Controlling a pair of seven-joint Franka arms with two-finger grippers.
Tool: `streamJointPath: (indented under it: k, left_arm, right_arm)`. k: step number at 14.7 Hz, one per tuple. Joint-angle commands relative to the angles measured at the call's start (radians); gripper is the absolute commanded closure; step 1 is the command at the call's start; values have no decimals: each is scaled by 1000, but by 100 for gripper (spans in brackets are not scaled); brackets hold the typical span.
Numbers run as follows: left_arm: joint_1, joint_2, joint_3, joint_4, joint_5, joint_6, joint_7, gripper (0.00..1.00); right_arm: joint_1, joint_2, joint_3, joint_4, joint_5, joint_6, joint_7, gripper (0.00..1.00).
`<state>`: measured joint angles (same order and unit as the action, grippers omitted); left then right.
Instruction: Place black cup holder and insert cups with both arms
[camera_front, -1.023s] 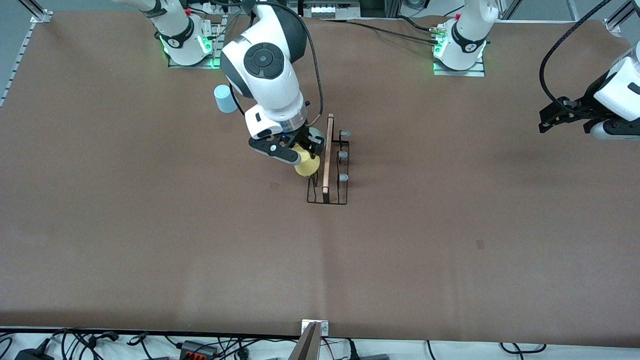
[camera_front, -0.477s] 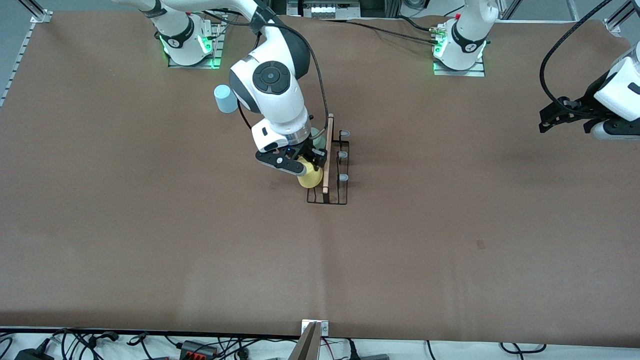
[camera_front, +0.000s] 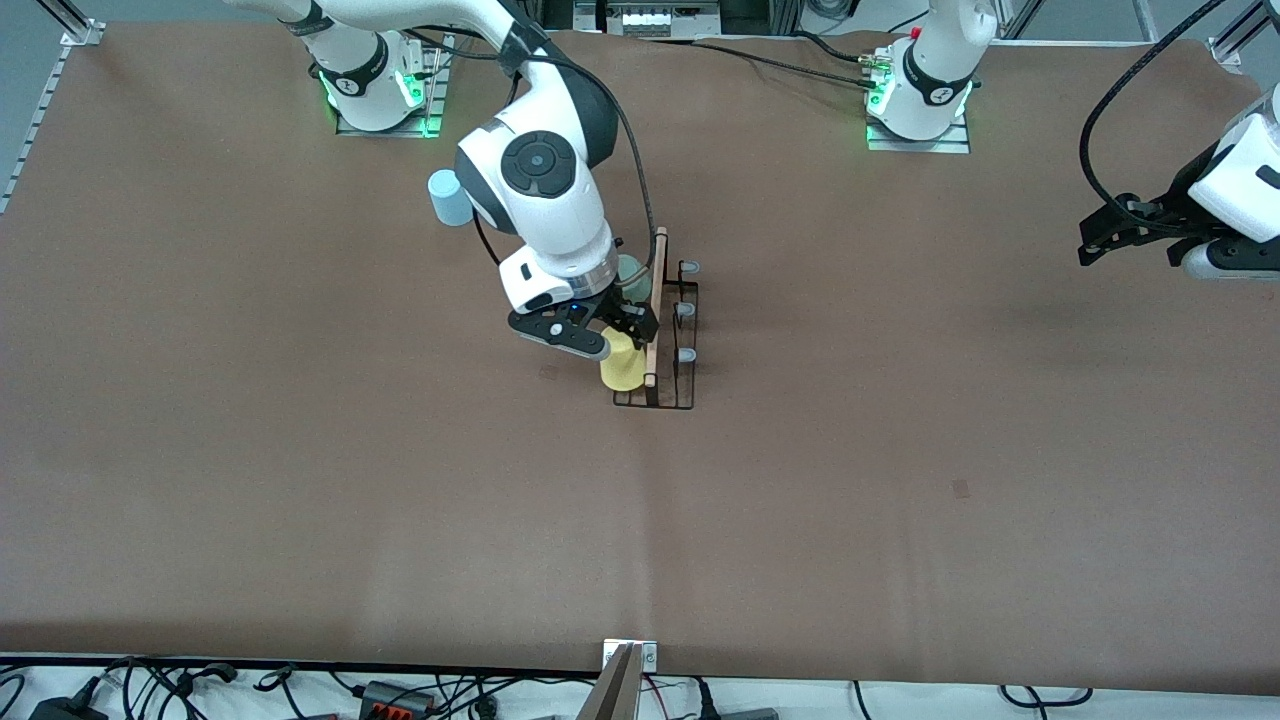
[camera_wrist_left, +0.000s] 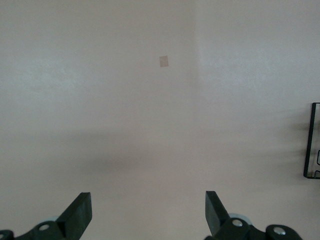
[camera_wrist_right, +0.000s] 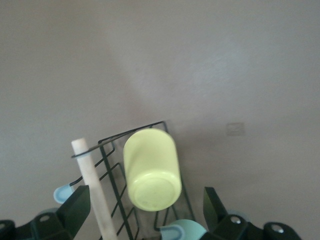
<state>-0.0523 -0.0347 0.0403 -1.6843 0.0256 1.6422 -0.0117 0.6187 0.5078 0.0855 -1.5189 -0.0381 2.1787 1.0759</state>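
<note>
The black cup holder (camera_front: 685, 340) stands mid-table with its wooden handle (camera_front: 655, 300) on top. A yellow cup (camera_front: 622, 372) hangs upside down on its peg nearest the front camera, on the right arm's side; in the right wrist view that yellow cup (camera_wrist_right: 150, 167) sits apart from both fingers. My right gripper (camera_front: 612, 338) (camera_wrist_right: 145, 207) is open just above it. A mint cup (camera_front: 630, 268) (camera_wrist_right: 187, 231) sits on the same side, farther from the camera. A blue cup (camera_front: 450, 197) stands on the table near the right arm's base. My left gripper (camera_front: 1100, 235) (camera_wrist_left: 147, 202) waits open over bare table.
Three grey-tipped pegs (camera_front: 686, 312) on the holder's side toward the left arm carry nothing. The holder's wire edge (camera_wrist_left: 312, 142) shows in the left wrist view. Cables (camera_front: 400, 695) lie along the table's front edge. The brown table (camera_front: 900, 450) spreads wide around the holder.
My right gripper carried the yellow cup along the holder toward the front camera, set it on the nearest peg, and opened. The left arm has not moved.
</note>
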Motion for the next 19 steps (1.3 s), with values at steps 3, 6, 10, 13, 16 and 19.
streamJointPath:
  k: [3, 6, 10, 13, 16, 19]
  left_arm:
    - [5, -18, 0, -15, -15, -5, 9, 0]
    - [5, -19, 0, -15, -15, -5, 9, 0]
    - [5, -19, 0, -15, -15, -5, 10, 0]
    - [5, -18, 0, -6, -15, -5, 7, 0]
    - [3, -16, 0, -5, -15, -7, 7, 0]
    - [3, -16, 0, -5, -15, -7, 7, 0]
  right_arm:
    - [-241, -251, 7, -78, 3, -258, -287, 0]
    - [-448, -368, 3, -98, 3, -393, -576, 0]
    - [-592, -465, -84, -96, 4, -485, -770, 0]
    - [-620, -482, -95, -69, 13, -557, -820, 0]
    - [-613, -454, -79, -66, 24, -593, -812, 0]
    - [-611, -460, -60, -81, 26, -556, -821, 0]
